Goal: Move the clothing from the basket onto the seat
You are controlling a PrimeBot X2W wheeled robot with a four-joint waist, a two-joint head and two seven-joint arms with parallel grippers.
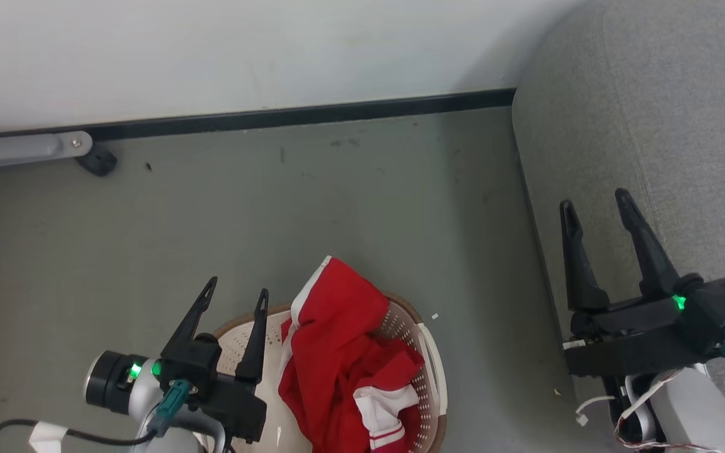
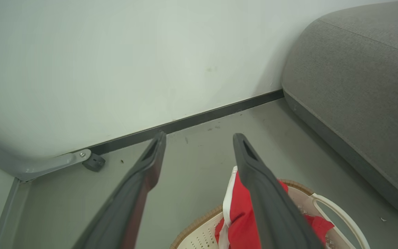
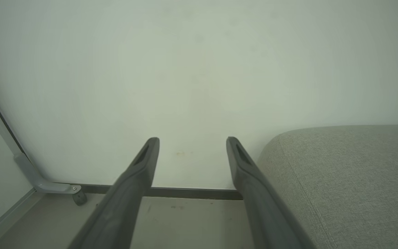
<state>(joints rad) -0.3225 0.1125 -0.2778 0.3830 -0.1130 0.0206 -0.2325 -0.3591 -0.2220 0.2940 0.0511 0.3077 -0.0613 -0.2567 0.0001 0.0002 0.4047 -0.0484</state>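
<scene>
1. Grey-green floor runs up to a pale wall, with a dark skirting strip along the join. A grey metal bracket with a small black foot sits at the wall's base, on the left of the head view.
2. The basket stands on the floor at the bottom middle of the head view. It is cream with small holes, a brown rim and a white handle on its right side.
3. The clothing lies inside the basket as a heap of red fabric. One fold rises above the far rim, and a white panel with red-and-white striped trim lies toward the near right.
4. The seat takes up the right of the head view. It is grey and woven with a rounded edge, and its far end is by the wall. A strip of bare floor separates it from the basket.
5. The left jaws hang over the far left rim of the basket, just beside the clothing. Their two dark fingers are spread wide and point toward the wall, with nothing held between them.
6. The right jaws are over the seat's front edge, well apart from the basket. They are spread wide and empty, and the right wrist view shows wall and skirting through the gap.
7. A green light glows at the right wrist.
</scene>
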